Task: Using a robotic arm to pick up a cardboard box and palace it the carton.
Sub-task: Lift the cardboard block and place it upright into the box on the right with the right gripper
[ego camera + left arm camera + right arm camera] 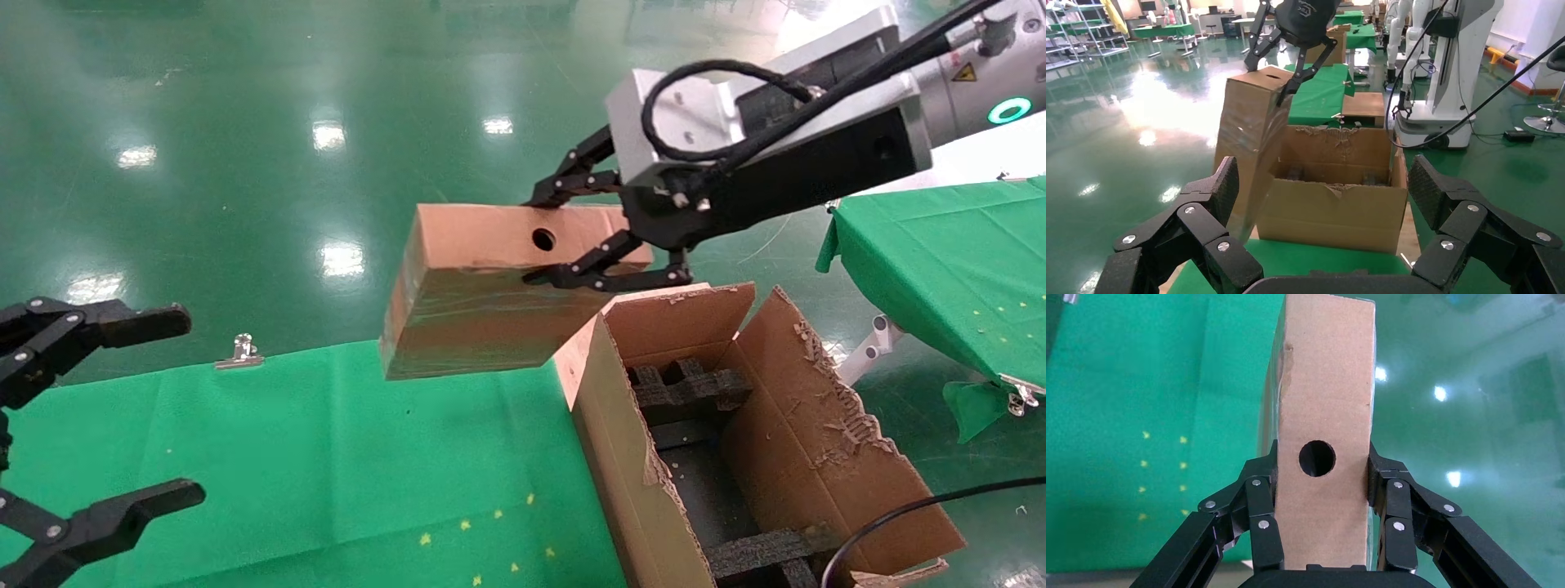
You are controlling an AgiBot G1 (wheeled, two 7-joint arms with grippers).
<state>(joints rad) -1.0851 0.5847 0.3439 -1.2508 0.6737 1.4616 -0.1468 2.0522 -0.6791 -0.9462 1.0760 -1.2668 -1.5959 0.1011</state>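
The cardboard box (490, 286) (1324, 416) (1251, 141), small, brown and taped, with a round hole in its narrow face, hangs in the air tilted. My right gripper (572, 237) (1321, 471) on the white robotic arm (964, 82) is shut on its broad sides near the hole. The box is just left of and above the carton (735, 425) (1333, 202), whose ragged flaps stand open over black foam inserts (695, 392). My left gripper (131, 408) (1321, 196) is parked at the table's left, open and holding nothing.
A green cloth-covered table (327, 465) carries the carton at its right end. A metal clip (239, 351) sits on its far edge. A second green table (940, 261) stands to the right. A black cable (915, 514) runs by the carton's near right corner.
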